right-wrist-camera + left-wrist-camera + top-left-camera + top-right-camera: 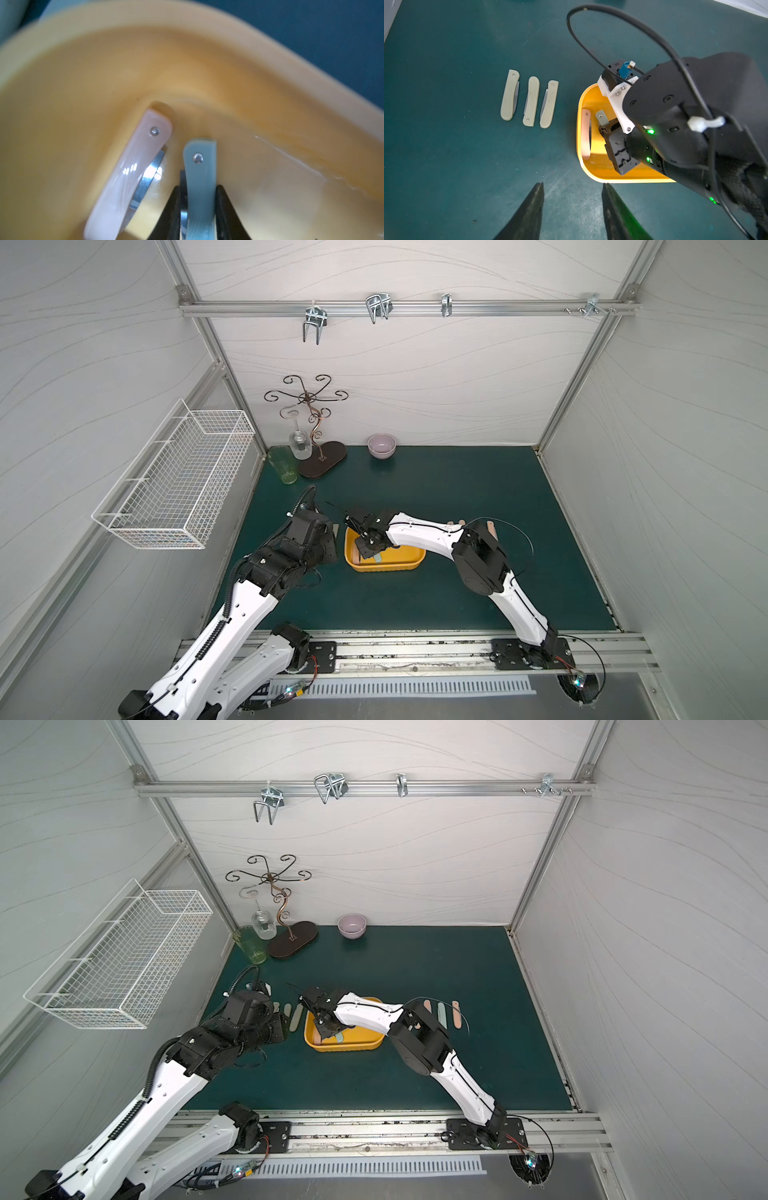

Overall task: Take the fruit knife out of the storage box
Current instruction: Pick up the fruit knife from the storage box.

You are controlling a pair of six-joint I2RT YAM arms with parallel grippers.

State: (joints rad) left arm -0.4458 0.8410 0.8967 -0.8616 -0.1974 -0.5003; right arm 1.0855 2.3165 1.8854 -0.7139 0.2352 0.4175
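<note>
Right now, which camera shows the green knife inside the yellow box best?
Right wrist: a close-up of the green knife, its handle clamped between the fingers of the right gripper. The left wrist shows only its end; both top views show a sliver beneath that gripper.

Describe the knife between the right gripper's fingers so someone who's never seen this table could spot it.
On the dark green table mat sits a yellow storage box, with the right gripper reaching into it. Two folded fruit knives lie inside; yours is the pale green-handled knife, between the fingers, not the pink-handled knife beside it.
</note>
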